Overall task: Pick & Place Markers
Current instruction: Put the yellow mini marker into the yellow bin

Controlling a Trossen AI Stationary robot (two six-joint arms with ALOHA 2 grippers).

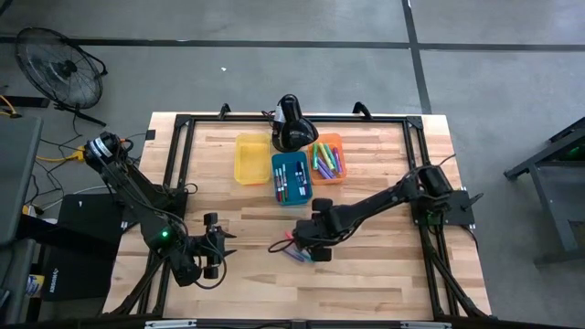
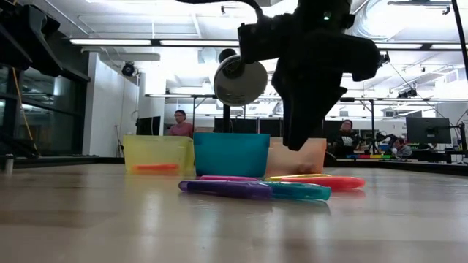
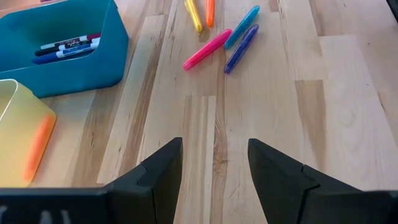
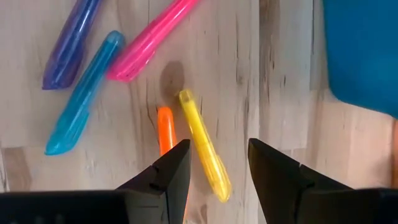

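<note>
Five loose markers lie flat on the wood near the table's middle: purple [image 4: 68, 43], teal [image 4: 84, 93], pink [image 4: 152, 40], orange [image 4: 165, 134] and yellow [image 4: 205, 146]. In the low view the purple marker [image 2: 227, 189] and the teal marker [image 2: 300, 191] lie nearest. My right gripper [image 4: 217, 149] hovers open just above them [image 1: 306, 245], its fingers on either side of the yellow marker without touching it. My left gripper [image 3: 214, 165] waits open over bare wood at the table's near left [image 1: 219, 245]. More markers lie in the blue bin [image 3: 68, 46] and the orange bin [image 1: 327, 157].
Three bins stand side by side toward the far edge: yellow [image 1: 249, 157] holding one orange marker [image 3: 38, 146], blue [image 1: 291, 176] and orange [image 1: 340, 142]. A black lamp stands at the far edge behind them. People sit in the room beyond [image 2: 180, 123].
</note>
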